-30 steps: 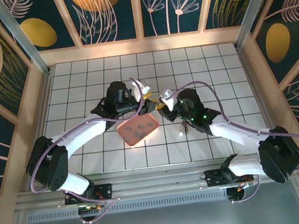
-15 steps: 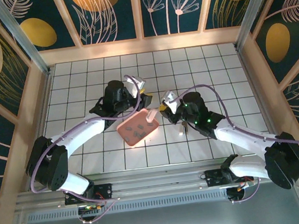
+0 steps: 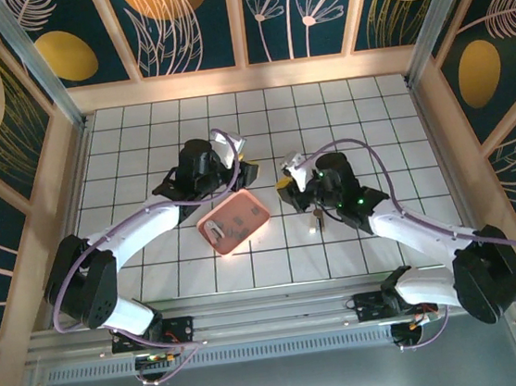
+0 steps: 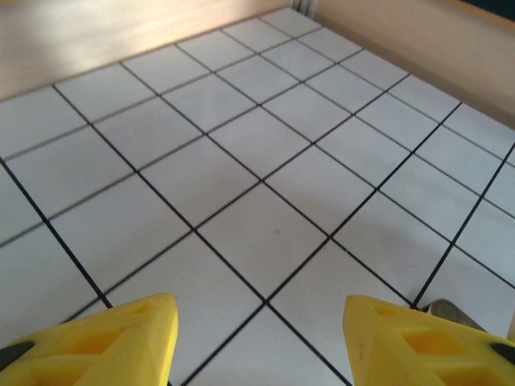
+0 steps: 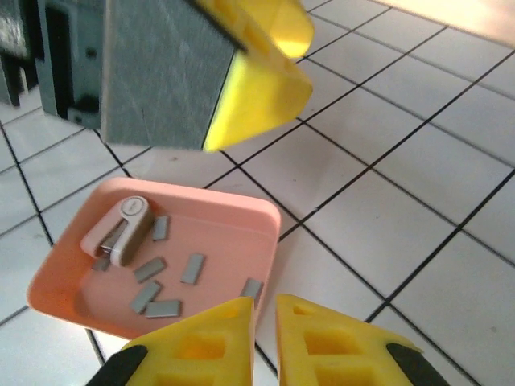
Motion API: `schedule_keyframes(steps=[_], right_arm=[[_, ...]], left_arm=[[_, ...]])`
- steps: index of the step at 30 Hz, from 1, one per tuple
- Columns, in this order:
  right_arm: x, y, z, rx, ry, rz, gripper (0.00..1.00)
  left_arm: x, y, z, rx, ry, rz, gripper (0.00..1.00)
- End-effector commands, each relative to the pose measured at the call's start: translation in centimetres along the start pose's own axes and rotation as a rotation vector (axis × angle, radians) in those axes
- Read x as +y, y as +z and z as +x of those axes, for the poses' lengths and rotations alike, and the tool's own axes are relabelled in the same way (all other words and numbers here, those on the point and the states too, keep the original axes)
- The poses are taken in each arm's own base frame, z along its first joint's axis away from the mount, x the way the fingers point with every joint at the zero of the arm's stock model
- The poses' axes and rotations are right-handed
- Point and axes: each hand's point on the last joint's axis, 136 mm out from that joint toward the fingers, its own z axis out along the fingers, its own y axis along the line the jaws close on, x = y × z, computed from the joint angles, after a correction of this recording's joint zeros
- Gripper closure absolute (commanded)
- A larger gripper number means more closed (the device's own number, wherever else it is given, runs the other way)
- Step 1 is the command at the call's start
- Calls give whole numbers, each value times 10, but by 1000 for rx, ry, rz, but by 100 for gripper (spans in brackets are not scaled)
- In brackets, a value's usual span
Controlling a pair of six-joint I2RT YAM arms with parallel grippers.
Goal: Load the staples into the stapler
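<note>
Jaws over white tiles (image 3: 360, 107), patterned walls (image 3: 192, 23).

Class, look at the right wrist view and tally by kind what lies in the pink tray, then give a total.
stapler: 1
staples: 6 lying clear (a grey bit at the stapler's end is too hidden to count)
Total in the tray: 7
</note>
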Motion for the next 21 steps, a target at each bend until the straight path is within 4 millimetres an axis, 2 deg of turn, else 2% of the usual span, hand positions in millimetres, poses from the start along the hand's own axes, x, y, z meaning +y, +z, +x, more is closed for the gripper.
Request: schedule_keyframes(steps=[1, 3, 6, 13, 16, 21], right_arm=[[13, 4, -6, 28, 82, -72, 77], [9, 8, -9, 42, 147, -53, 76], [15, 18, -13, 75, 249, -73, 73], [62, 64, -8, 174, 366, -99, 64], [80, 86, -2, 221, 378, -91, 61], [100, 117, 16, 338, 390, -77, 58]], left_arm=[[10, -12, 28, 86, -90, -50, 43], [15, -19, 39, 130, -144, -91, 43], [26, -31, 56, 178, -263, -182, 43], [72, -75, 90, 114, -561, -409, 37], [90, -94, 97, 64, -643, -480, 31], [109, -115, 109, 32, -712, -561, 25]])
